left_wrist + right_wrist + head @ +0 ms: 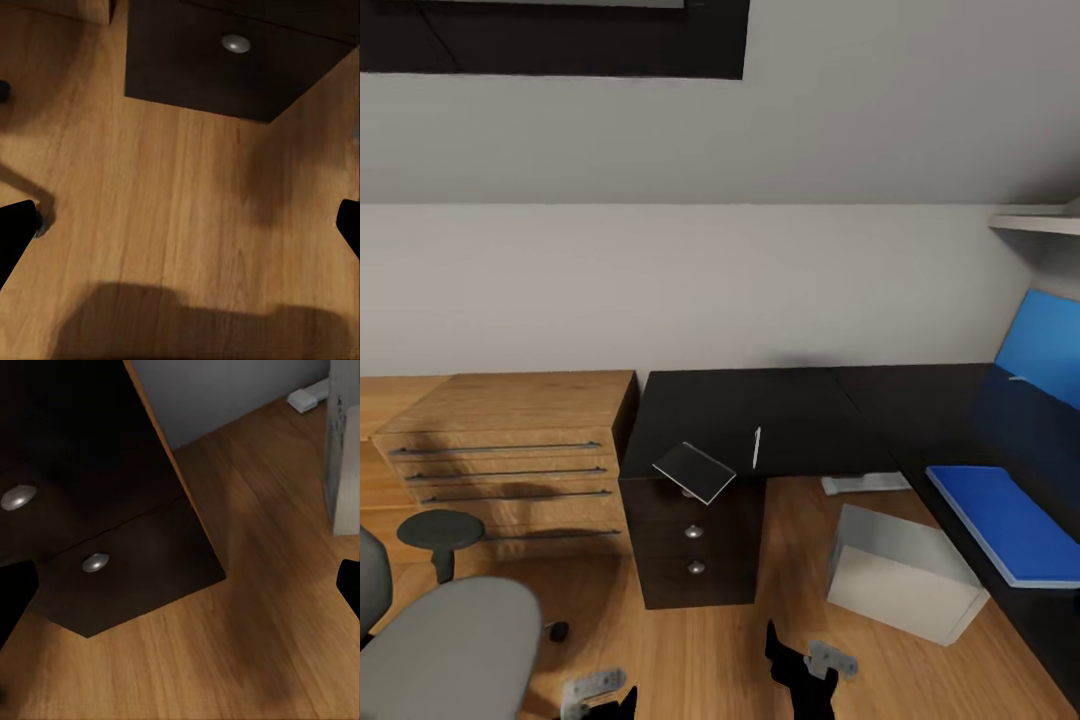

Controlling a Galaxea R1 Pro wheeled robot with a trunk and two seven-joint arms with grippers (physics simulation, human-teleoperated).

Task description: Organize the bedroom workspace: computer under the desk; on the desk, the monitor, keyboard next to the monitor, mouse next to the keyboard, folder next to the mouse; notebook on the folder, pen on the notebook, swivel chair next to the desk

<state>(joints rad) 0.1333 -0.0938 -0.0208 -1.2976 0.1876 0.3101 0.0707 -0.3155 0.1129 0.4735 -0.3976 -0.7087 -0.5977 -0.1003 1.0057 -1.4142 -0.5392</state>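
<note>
- The left gripper (pixel 180 225) hangs low over the wooden floor (pixel 172 217); its jaws are spread wide and hold nothing.
- The right gripper (pixel 180 585) is also low over the floor, with its jaws spread and nothing between them.
- The desk (pixel 760 400) stands ahead of both grippers; its drawer unit (pixel 695 545) with round knobs is near them.
- The notebook (pixel 694 471) lies on the desk corner above the drawers, partly over the edge, well apart from both grippers.
- The pen (pixel 756 447) lies just beside the notebook.
- The folder (pixel 1010 520) lies on the right wing of the desk.
- The computer (pixel 900 573) stands on the floor, to the right of the right gripper.
- The swivel chair (pixel 445 640) is at the left, near the left gripper.
</note>
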